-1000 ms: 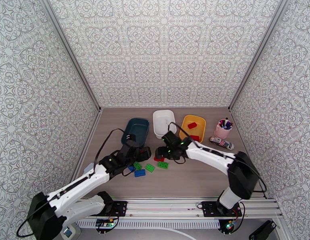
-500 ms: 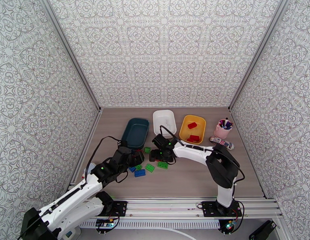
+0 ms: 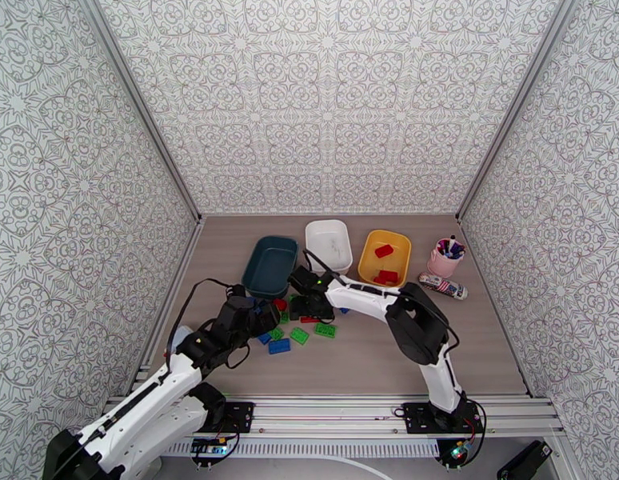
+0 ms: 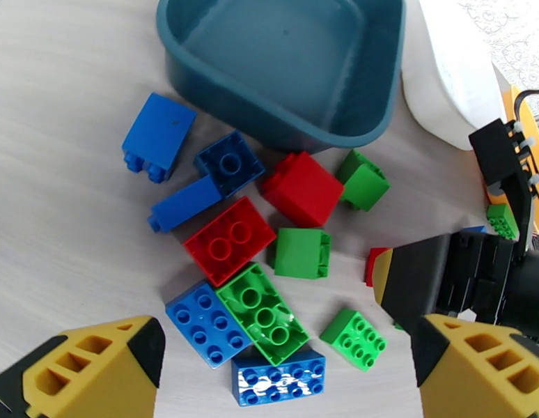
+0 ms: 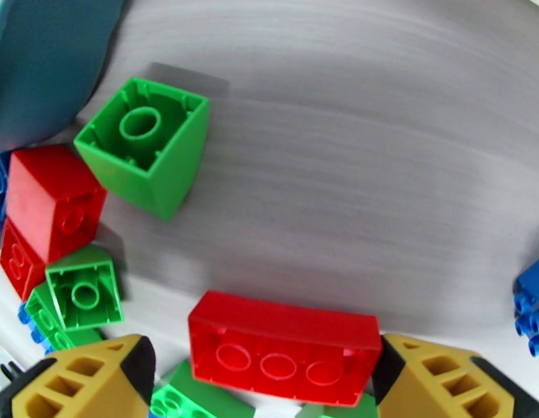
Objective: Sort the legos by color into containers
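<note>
The top external camera looks down from high behind the arm bases, taking in the whole table [image 3: 373, 358]. The wrist cameras hang close over it, facing down past the left fingers [image 4: 95, 367] and right fingers [image 5: 436, 384]; all three share the legos [image 3: 299, 336] beside the teal tub [image 3: 271, 266]

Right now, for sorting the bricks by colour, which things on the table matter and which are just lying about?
Part of the job: small studded plastic bricks in red, green and blue; dark teal-blue plastic tub; white plastic tub; yellow plastic tub, red bricks already inside.
Just lying about: pink cup of pens; small patterned object beside it, too small to identify.
</note>
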You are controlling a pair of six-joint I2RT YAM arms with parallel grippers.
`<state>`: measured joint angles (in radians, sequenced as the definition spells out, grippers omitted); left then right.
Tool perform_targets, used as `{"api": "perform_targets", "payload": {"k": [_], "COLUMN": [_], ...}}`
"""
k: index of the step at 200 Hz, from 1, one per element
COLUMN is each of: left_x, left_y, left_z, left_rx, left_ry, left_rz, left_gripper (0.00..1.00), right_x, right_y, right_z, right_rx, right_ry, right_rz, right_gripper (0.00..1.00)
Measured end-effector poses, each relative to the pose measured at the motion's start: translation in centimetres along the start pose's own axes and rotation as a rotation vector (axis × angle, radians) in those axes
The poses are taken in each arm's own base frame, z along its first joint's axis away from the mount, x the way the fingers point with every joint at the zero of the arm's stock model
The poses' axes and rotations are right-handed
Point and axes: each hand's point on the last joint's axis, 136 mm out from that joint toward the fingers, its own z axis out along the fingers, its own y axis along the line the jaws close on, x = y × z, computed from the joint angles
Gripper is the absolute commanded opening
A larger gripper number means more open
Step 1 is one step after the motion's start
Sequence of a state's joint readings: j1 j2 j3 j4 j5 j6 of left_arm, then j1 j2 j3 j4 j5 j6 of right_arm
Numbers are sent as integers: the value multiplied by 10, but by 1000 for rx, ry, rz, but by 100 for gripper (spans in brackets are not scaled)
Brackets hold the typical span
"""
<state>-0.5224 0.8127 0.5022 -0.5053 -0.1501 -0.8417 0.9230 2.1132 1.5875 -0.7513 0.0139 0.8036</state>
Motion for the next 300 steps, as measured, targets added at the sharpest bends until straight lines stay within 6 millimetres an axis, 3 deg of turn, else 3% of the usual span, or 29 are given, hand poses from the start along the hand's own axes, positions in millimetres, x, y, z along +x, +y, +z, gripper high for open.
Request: {"api": "perform_targets", "payload": {"k": [24, 110, 135, 161, 191, 252, 279, 300], "left_x": [0, 4, 7, 15, 9, -33, -27, -12], "left_y": [1, 0, -6, -21, -69, -183, -234, -260], "left_z": [0, 3, 12, 24, 36, 52, 54, 49], "left_rx": [6, 20, 25, 32, 87, 275, 365, 416], "left_ry": [5, 19, 40, 81, 104, 76, 94, 113], "left_rz": [-8, -13, -2, 37, 101, 210, 272, 320], "left_gripper": [99, 99, 99, 99, 99, 99, 99, 99], "right_x": [3, 1, 2, -10, -36, -81, -97, -112], "right_y": [-2, -10, -20, -37, -70, -189, -230, -249], "right_z": [9, 8, -2, -30, -72, -135, -144, -146], "right_rx": [46, 104, 110, 89, 63, 103, 137, 156], "right_ry": [14, -15, -22, -64, -150, -289, -308, -313], "right_rz": [-22, -29, -19, 23, 100, 315, 379, 407], "right_gripper": [79, 65, 62, 62, 62, 62, 63, 72]}}
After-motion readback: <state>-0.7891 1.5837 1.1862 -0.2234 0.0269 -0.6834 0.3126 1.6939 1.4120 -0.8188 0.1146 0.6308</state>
